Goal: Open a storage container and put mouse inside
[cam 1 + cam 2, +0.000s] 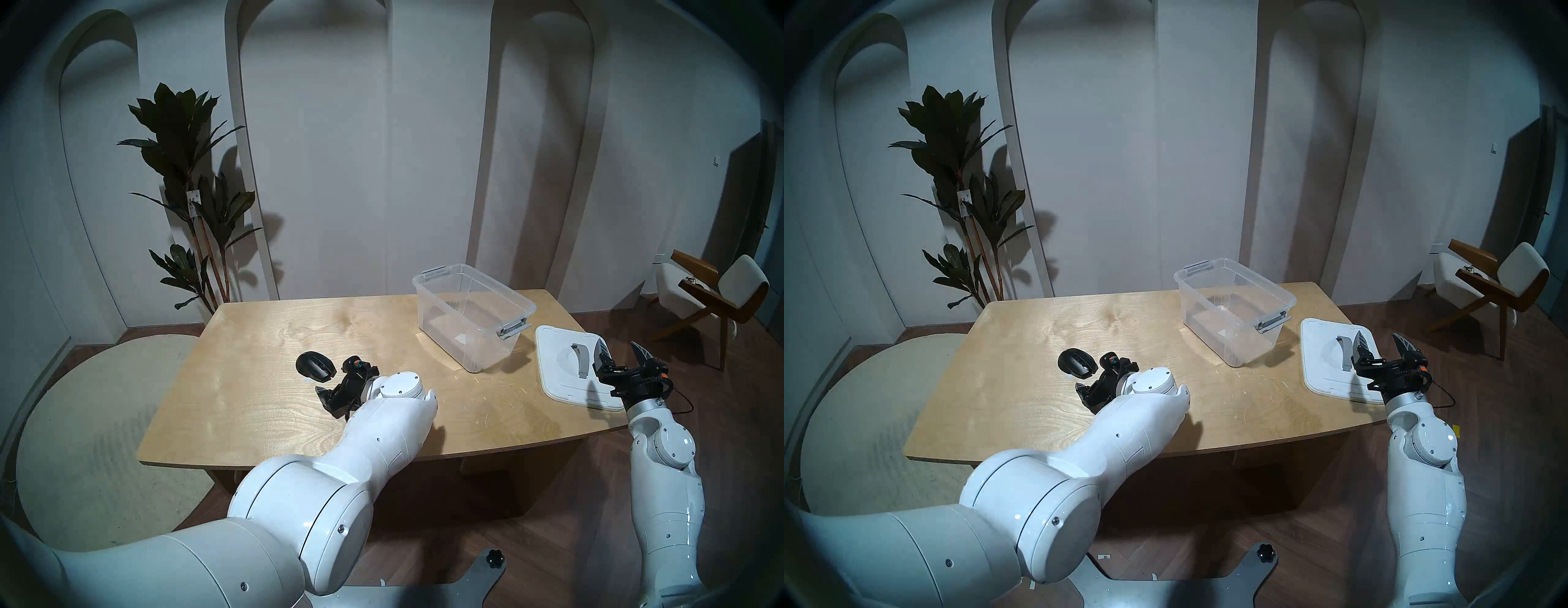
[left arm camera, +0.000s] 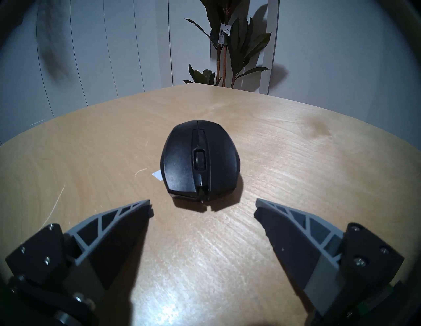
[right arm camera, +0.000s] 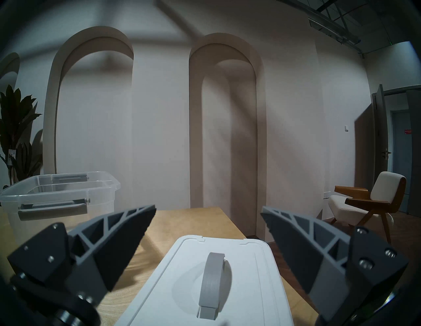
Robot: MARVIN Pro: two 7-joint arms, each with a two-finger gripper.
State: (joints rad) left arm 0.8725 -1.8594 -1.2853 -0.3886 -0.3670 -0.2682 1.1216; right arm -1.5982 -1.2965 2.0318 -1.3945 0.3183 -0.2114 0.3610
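The clear storage container (image 1: 488,352) stands open, without its lid, at the table's back right; nothing lies in it but a small white sticker. Its white lid (image 1: 555,352) with the grey arched handle lies flat at the table's right edge. The black mouse (image 1: 316,364) lies on the table at left centre. My left gripper (image 1: 333,375) is open and low, just short of the mouse (image 2: 200,159), which lies ahead of the fingertips. My right gripper (image 1: 617,346) is open and empty, above the lid's near end (image 3: 182,273), apart from the handle.
The wooden table (image 1: 263,322) has a curved front edge. A potted plant (image 1: 191,191) stands behind its back left corner, a chair (image 1: 712,293) at far right, a round rug (image 1: 97,424) on the left floor. A white tape scrap (image 2: 157,175) lies by the mouse.
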